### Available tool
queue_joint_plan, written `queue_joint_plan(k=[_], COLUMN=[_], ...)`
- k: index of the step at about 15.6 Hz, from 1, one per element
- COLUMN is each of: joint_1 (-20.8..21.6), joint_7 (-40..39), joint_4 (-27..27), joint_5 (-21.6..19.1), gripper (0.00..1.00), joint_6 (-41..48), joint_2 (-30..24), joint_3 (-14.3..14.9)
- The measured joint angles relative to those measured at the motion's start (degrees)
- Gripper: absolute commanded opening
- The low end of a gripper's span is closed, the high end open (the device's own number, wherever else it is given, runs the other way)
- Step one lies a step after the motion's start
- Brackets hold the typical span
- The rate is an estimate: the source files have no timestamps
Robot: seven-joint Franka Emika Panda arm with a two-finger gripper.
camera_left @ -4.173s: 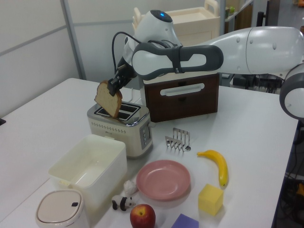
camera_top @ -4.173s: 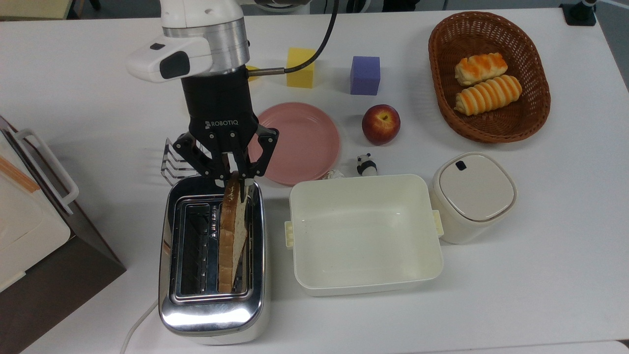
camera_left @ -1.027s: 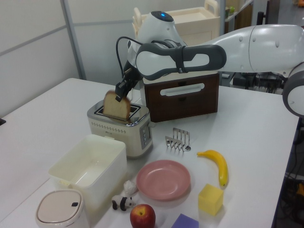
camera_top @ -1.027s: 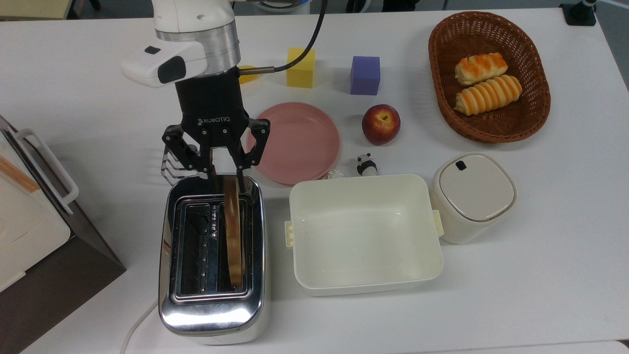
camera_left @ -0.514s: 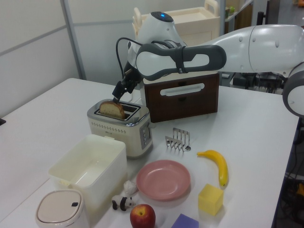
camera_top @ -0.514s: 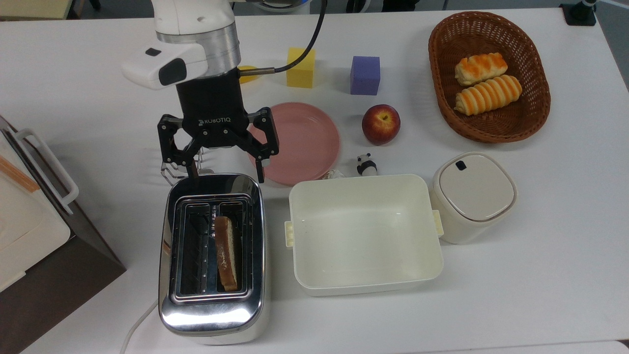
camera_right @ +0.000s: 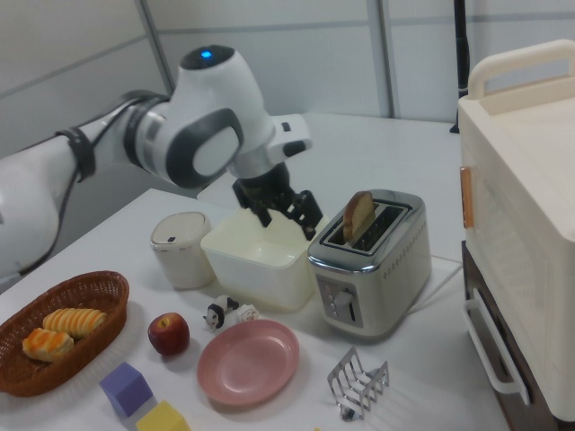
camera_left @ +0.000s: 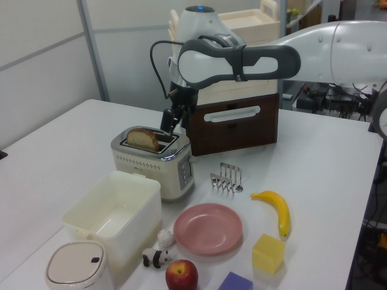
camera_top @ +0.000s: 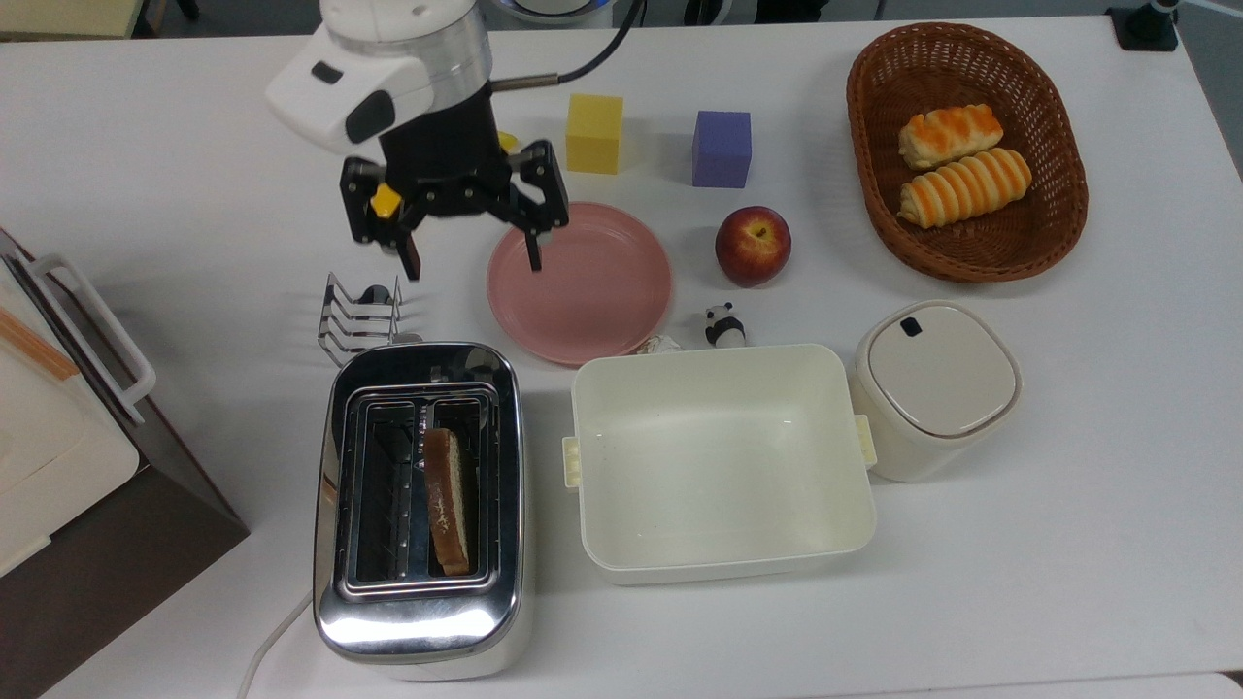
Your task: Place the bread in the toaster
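The chrome toaster (camera_top: pixel 419 621) stands near the table's front edge in the top view. The bread (camera_top: pixel 448 500), a tan slice with brown crust, stands on edge in the toaster's right slot as the top view shows it, its top poking out. The left view shows the bread (camera_left: pixel 143 139) in the toaster (camera_left: pixel 154 166); the right view shows the bread (camera_right: pixel 358 216) in the toaster (camera_right: pixel 377 278). My gripper (camera_top: pixel 472 262) hangs open and empty, clear of the toaster, over the gap between toast rack and pink plate. It also appears as gripper (camera_left: pixel 172 124) and gripper (camera_right: pixel 289 215).
A wire toast rack (camera_top: pixel 357 316) and pink plate (camera_top: pixel 580 282) lie behind the toaster. A cream tub (camera_top: pixel 723 461) sits at the top view's right of it, then a lidded canister (camera_top: pixel 937 388). An apple (camera_top: pixel 753 245), coloured blocks, a basket (camera_top: pixel 1063 194) with two rolls, a banana (camera_left: pixel 275 208) and a cabinet (camera_top: pixel 97 524) surround them.
The gripper carried the slice over the slot, opened, and the bread dropped in. Since half a second ago it has pulled back from the toaster, still open.
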State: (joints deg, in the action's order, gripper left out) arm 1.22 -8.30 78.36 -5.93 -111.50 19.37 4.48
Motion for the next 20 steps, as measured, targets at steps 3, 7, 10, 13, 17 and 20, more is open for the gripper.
queue_joint_plan(k=[3,7,10,13,17,20], joint_1=[2.6,5.4,5.2,5.2,5.1,5.0], joint_7=[1.8,2.7,2.7,2.7,3.2,4.7], joint_4=[0.0,-0.1,-0.1,0.0,0.1,0.2], joint_5=[7.4,10.0,10.0,10.0,8.5,7.2], gripper=[1.0,1.0,1.0,1.0,1.0,1.0], joint_6=[9.5,17.6,21.6,23.4,24.7,25.5], joint_2=[-1.8,-5.1,-8.1,-10.3,-11.9,-13.2], joint_3=[-0.1,-0.2,-0.1,-0.1,0.0,0.3])
